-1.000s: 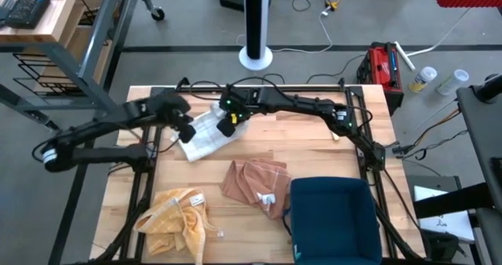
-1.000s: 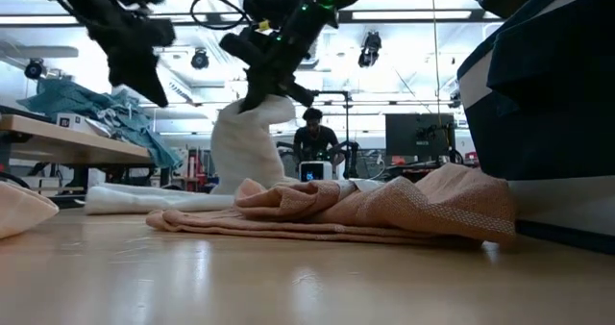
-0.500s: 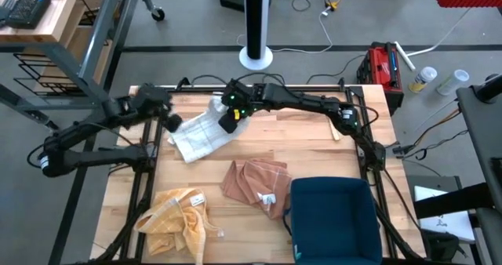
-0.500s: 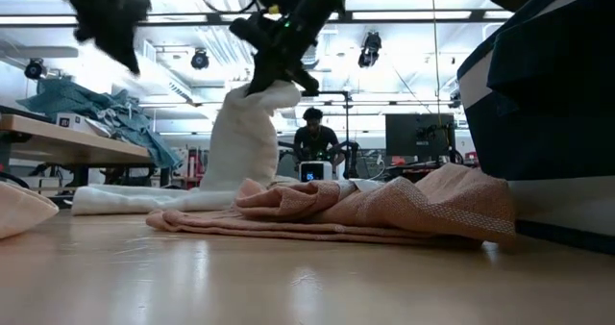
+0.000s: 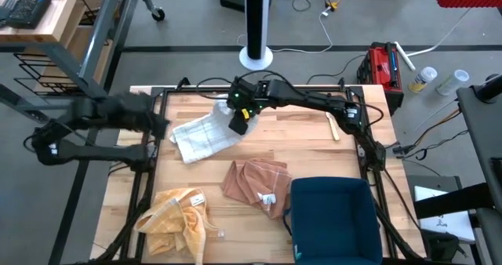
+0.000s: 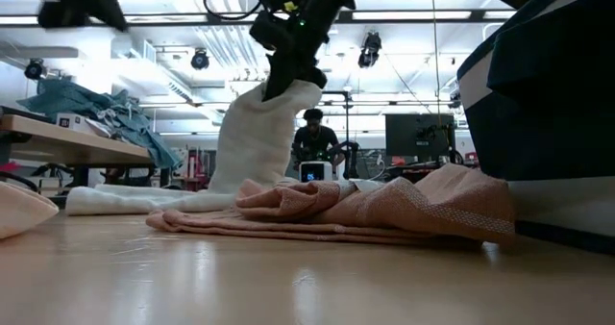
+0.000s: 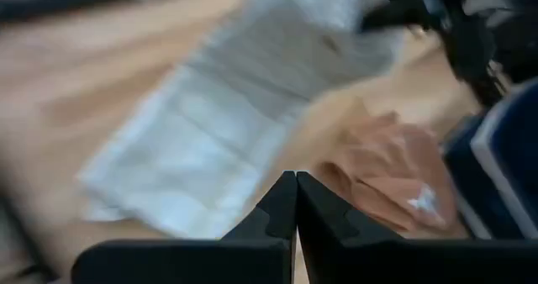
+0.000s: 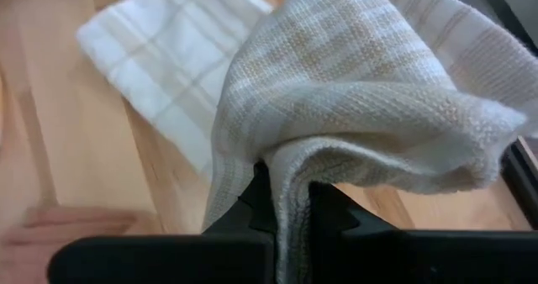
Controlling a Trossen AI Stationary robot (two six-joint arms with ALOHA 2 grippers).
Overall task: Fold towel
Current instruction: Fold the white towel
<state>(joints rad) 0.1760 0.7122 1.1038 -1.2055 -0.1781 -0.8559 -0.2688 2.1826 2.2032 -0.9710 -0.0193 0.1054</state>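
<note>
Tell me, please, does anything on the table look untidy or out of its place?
Yes. The pink towel and the yellow towel lie crumpled in heaps instead of flat. The white towel is half lifted: the right gripper pinches one edge up while the rest trails on the table.

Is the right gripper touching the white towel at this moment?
Touching. In the right wrist view, the right gripper is shut on a fold of the white towel; the low view shows that end lifted off the table.
</note>
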